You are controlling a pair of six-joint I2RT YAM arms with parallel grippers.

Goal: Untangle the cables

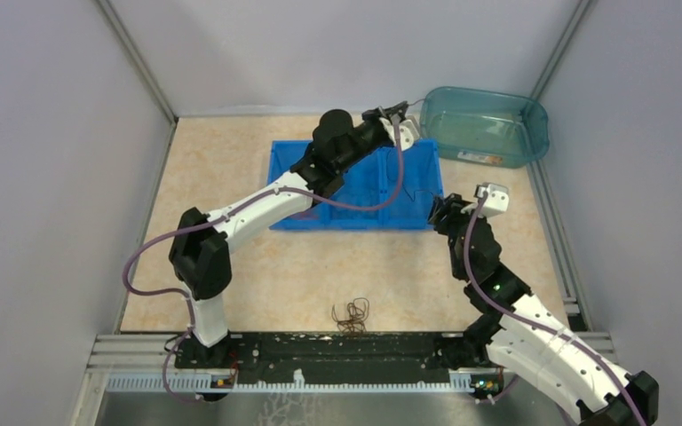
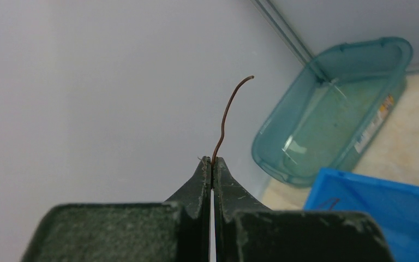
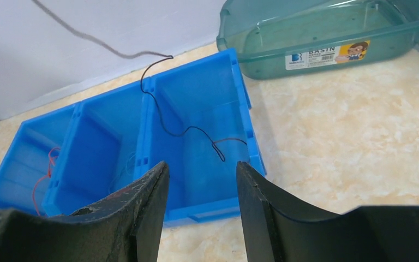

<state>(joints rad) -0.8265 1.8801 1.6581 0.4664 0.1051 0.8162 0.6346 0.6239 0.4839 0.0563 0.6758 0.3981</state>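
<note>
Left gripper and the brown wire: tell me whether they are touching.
Touching. The left wrist view shows the left gripper with jaws shut on the wire, which sticks up from between them.

Table point(image 1: 257, 284): beige top with a marbled pattern.
Item 1: blue bin point(image 1: 355, 226), three compartments side by side, standing far centre.
Item 2: teal basin point(image 1: 484, 160), translucent, label on its near wall, in the far right corner, just beside the bin's far right corner.
Item 3: tangle of cables point(image 1: 352, 315), thin, dark and small, at the near edge, centre, well apart from the bin.
</note>
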